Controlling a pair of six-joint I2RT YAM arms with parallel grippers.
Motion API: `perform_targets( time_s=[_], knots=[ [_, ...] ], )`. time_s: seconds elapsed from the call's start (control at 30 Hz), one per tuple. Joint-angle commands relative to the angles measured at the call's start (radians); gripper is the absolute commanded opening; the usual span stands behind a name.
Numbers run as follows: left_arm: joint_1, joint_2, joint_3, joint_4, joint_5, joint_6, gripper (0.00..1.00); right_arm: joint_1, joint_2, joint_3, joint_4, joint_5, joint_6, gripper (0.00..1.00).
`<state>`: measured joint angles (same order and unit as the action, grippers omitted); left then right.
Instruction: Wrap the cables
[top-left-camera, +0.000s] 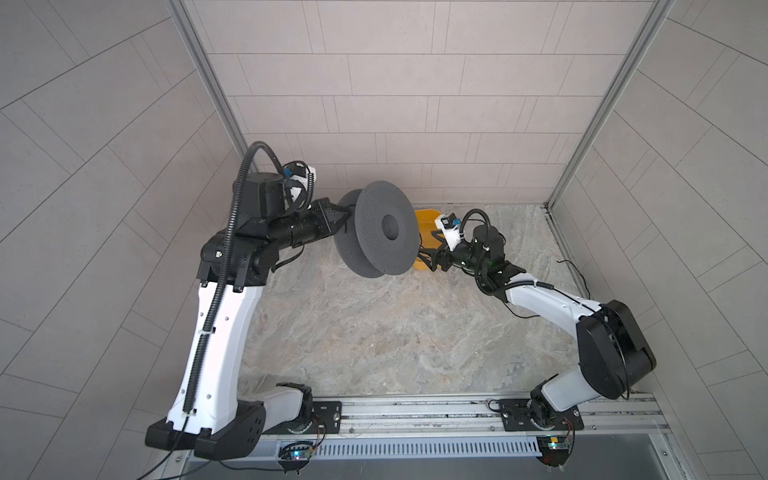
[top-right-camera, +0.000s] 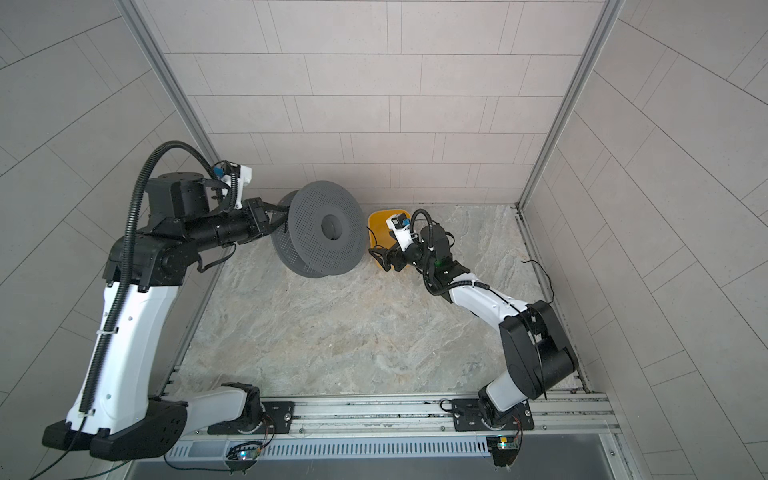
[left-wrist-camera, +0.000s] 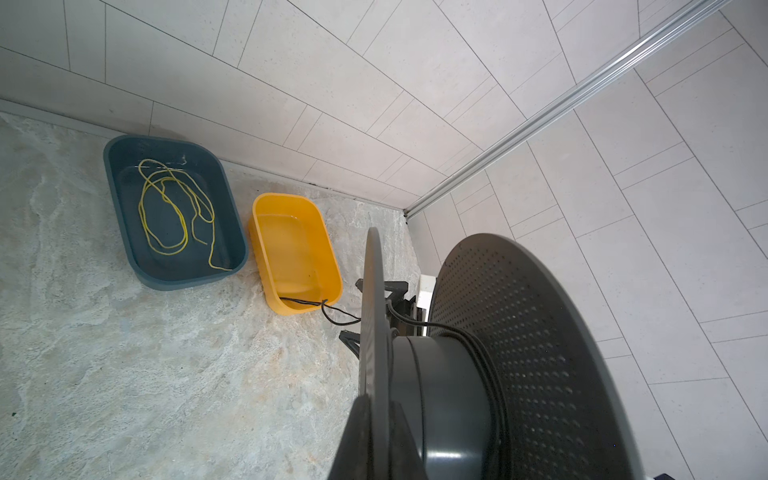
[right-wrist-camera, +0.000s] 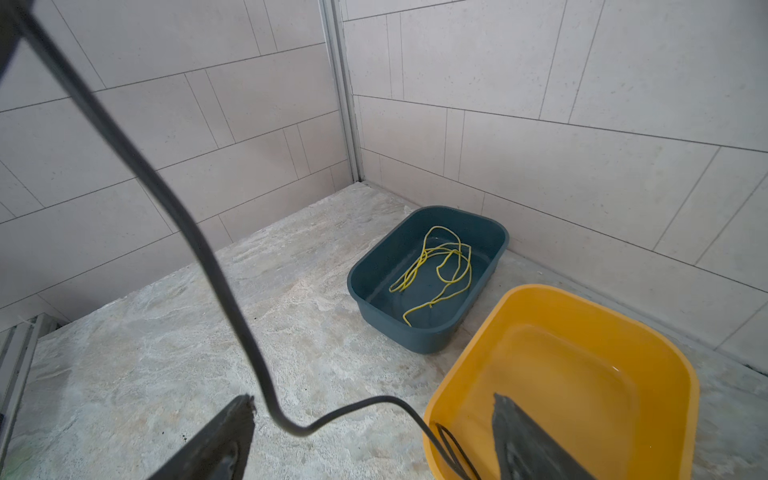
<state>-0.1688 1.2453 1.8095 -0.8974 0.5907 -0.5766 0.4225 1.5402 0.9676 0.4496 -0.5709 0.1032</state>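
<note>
A grey perforated spool (top-left-camera: 382, 232) (top-right-camera: 328, 228) hangs on its side above the back of the table. My left gripper (top-left-camera: 345, 216) (left-wrist-camera: 376, 405) is shut on the rim of one flange. The black cable lies in a few turns on the hub (left-wrist-camera: 486, 365). From there it runs down past the flange (left-wrist-camera: 332, 316) into the yellow bin (left-wrist-camera: 291, 208). My right gripper (top-left-camera: 434, 259) (right-wrist-camera: 372, 399) is open beside that bin. The cable (right-wrist-camera: 216, 266) passes loosely between its fingers, touching neither.
A dark teal bin (left-wrist-camera: 124, 141) (right-wrist-camera: 415, 345) holding a thin yellow-green cord (left-wrist-camera: 166, 216) stands against the back wall next to the yellow bin (right-wrist-camera: 540, 291). Tiled walls close in the back and both sides. A thin loose black wire (top-left-camera: 573, 270) lies along the right wall.
</note>
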Motion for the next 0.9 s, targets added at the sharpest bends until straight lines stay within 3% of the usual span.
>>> perform_targets(
  time_s=[0.0, 0.17, 0.4, 0.6, 0.73, 0.87],
  knots=[
    [0.0, -0.041, 0.024, 0.101, 0.034, -0.032, 0.0, 0.017, 0.015, 0.015, 0.062, -0.035, 0.012, 0.86],
    [0.0, -0.042, 0.02, 0.14, 0.056, -0.069, 0.0, 0.03, 0.06, 0.017, 0.123, -0.009, 0.043, 0.8],
    [0.0, -0.071, -0.044, 0.225, 0.06, -0.129, 0.0, 0.032, 0.148, 0.043, 0.185, 0.001, 0.111, 0.42],
    [0.001, -0.073, -0.062, 0.249, 0.014, -0.142, 0.0, 0.034, 0.129, 0.005, 0.173, 0.01, 0.124, 0.08],
    [0.003, -0.083, -0.109, 0.324, -0.016, -0.201, 0.0, 0.048, 0.09, -0.032, 0.151, 0.032, 0.119, 0.0],
    [0.002, -0.074, -0.117, 0.357, -0.019, -0.222, 0.0, 0.064, 0.056, -0.053, 0.123, 0.048, 0.11, 0.0]
  ],
)
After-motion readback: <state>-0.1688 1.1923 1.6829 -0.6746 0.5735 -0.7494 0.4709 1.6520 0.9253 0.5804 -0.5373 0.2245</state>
